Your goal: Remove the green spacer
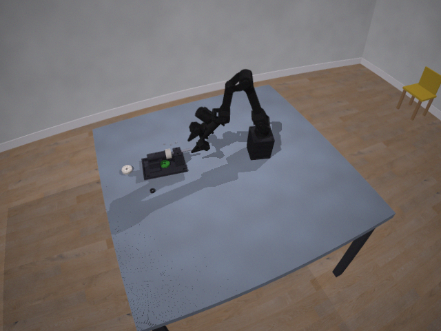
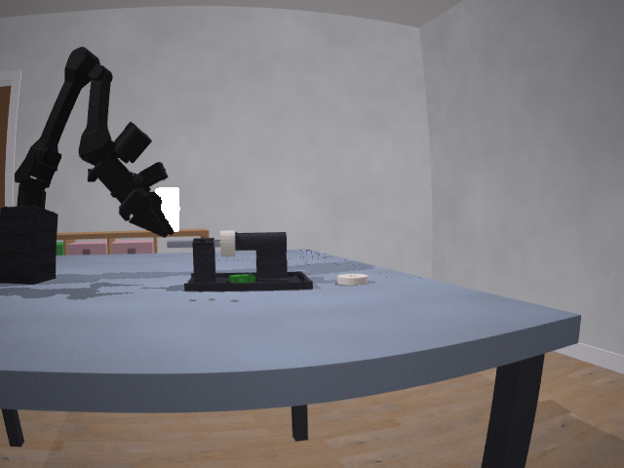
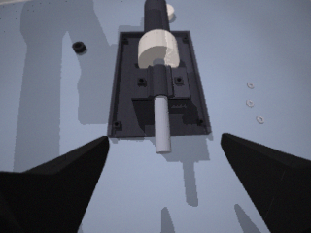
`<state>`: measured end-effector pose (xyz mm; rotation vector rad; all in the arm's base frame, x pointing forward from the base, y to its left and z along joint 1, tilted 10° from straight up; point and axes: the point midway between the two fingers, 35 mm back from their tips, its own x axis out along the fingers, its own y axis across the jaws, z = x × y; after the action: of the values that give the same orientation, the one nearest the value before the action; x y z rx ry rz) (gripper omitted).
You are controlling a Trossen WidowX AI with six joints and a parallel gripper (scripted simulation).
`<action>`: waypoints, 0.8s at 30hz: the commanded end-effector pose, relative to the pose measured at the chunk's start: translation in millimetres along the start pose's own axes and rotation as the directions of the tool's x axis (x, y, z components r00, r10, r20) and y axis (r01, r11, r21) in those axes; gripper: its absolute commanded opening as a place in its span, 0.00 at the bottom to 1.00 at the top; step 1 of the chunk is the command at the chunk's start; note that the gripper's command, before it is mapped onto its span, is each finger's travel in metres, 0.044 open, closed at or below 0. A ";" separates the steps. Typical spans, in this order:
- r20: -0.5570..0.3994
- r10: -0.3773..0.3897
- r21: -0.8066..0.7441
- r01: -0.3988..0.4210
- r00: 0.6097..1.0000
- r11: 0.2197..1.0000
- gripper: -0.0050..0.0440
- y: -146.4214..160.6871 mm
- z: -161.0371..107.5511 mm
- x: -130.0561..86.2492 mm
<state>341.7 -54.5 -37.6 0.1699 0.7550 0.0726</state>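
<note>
Hanging fully open and empty, the hand point(image 3: 162, 160) cleared the shaft point(image 3: 161, 123); green spacer point(image 2: 242, 278) had dropped, little remained.

Black arm point(image 1: 238, 89) bends up high from its base block point(image 1: 260, 143), then tips down. Gripper point(image 3: 164, 182) hangs w/ jaws wide open, nothing in them, pointing down toward tabletop.
</note>
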 end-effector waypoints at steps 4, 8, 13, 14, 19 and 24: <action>-0.007 0.002 0.001 -0.002 1.000 1.000 1.00 11.1 -43.0 -44.8; -0.007 0.006 -0.005 -0.006 1.000 1.000 1.00 13.0 -46.9 -49.5; -0.010 0.006 -0.002 -0.006 1.000 1.000 1.00 12.2 -45.7 -57.5; -0.012 0.005 -0.001 -0.005 1.000 1.000 1.00 11.8 -45.2 -63.1; -0.020 0.004 0.008 -0.004 1.000 1.000 1.00 11.9 -46.1 -89.6; -0.021 0.004 0.009 -0.004 1.000 1.000 1.00 12.1 -46.7 -93.0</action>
<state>247.1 -49.9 -6.0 0.1779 0.7690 0.0700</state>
